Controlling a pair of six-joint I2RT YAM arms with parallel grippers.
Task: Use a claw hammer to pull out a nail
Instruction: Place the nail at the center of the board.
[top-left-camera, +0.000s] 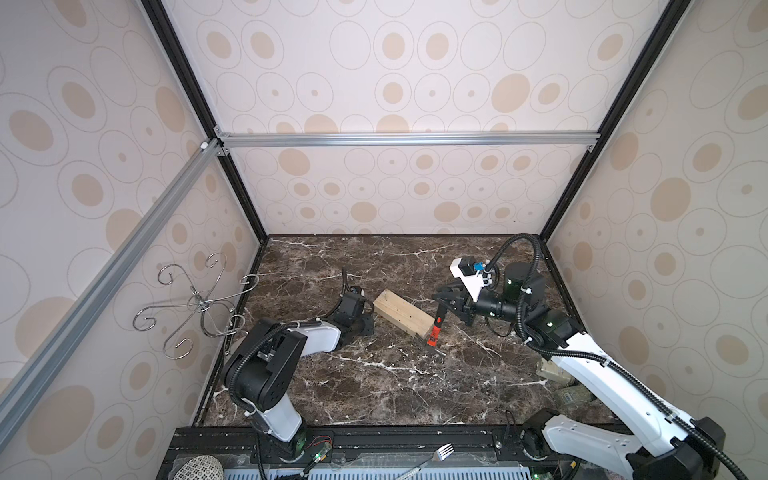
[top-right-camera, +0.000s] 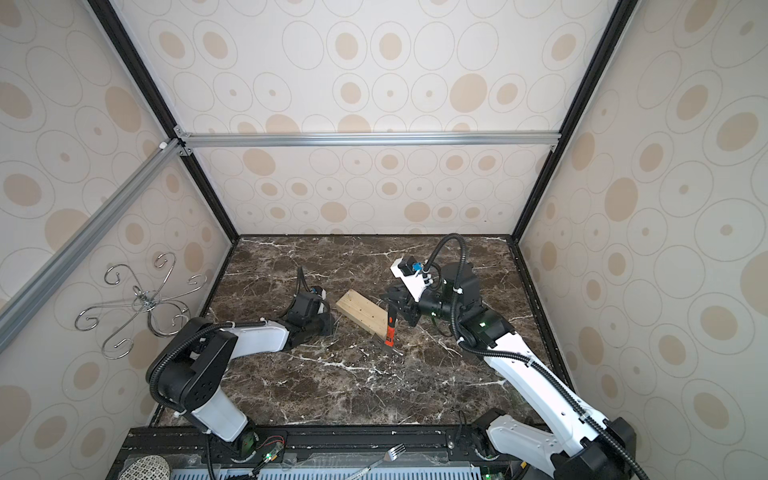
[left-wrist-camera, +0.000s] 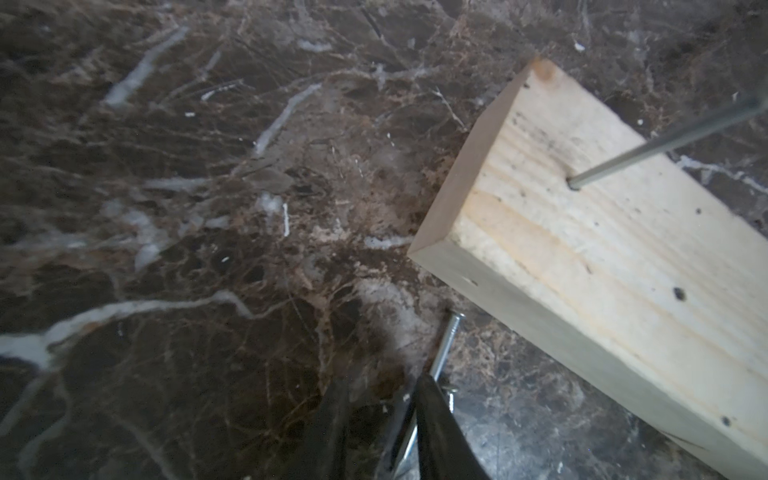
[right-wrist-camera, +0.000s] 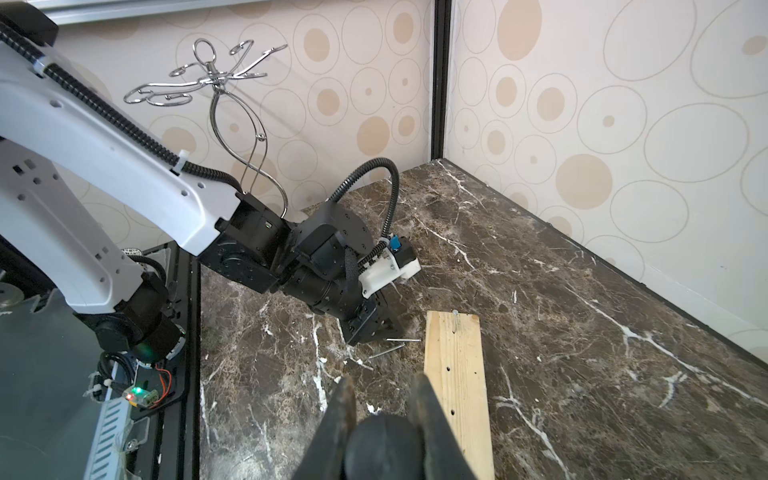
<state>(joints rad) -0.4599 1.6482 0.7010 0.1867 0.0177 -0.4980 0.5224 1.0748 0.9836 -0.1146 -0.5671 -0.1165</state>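
I see my right gripper (top-left-camera: 446, 305) clamped on the black end of the small claw hammer with the orange-red and black handle (top-left-camera: 434, 332), whose steel head rests on the dark marble tabletop (top-left-camera: 374, 382) at the near end of the pale pine block (top-left-camera: 403, 312). My left gripper (left-wrist-camera: 378, 415) sits low beside the block's other end with its fingers parted, loose silver nails (left-wrist-camera: 444, 349) on the marble by them. One nail (left-wrist-camera: 665, 145) stands in the block
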